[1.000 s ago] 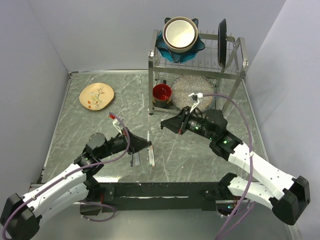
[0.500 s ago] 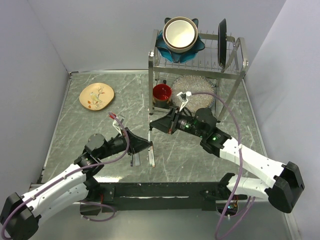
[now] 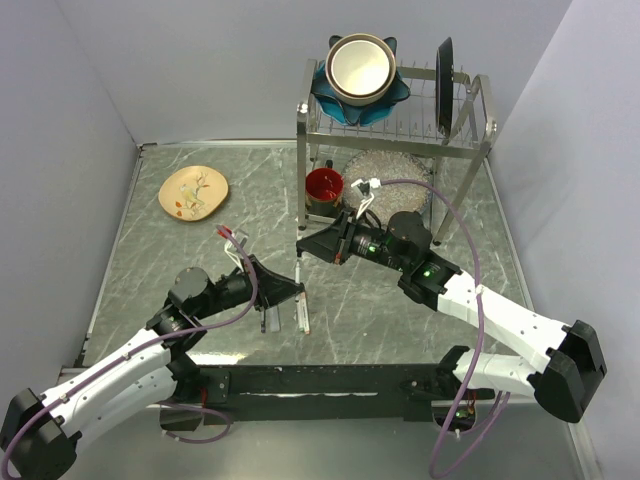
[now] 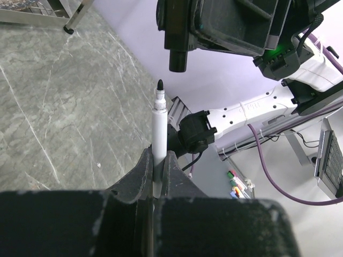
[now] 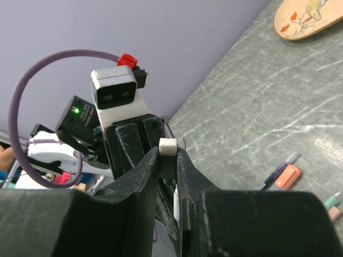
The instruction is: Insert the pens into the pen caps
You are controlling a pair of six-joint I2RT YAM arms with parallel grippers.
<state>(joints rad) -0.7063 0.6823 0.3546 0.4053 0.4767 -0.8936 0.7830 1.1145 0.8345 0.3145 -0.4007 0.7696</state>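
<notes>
My left gripper [image 4: 159, 160] is shut on a white pen [image 4: 158, 128] with a black tip, which points up at the right gripper. My right gripper [image 5: 169, 156] is shut on a black pen cap [image 5: 168, 160] with a white end. In the left wrist view the cap [image 4: 178, 56] hangs just above and slightly right of the pen tip, with a small gap. In the top view the left gripper [image 3: 292, 291] and right gripper [image 3: 306, 251] meet mid-table. Two more pens [image 3: 300, 313] lie on the table below them.
A dark pen with an orange cap [image 5: 282, 176] and teal and salmon caps [image 5: 332, 206] lie on the table. A steel dish rack [image 3: 400, 125] with bowls stands at the back, with a red cup [image 3: 323, 186] and a clear plate [image 3: 385, 180] under it. A tan plate [image 3: 193, 191] sits at the far left.
My right gripper has moved left with the cap, toward the left gripper's pen tip. The left arm has hardly moved.
</notes>
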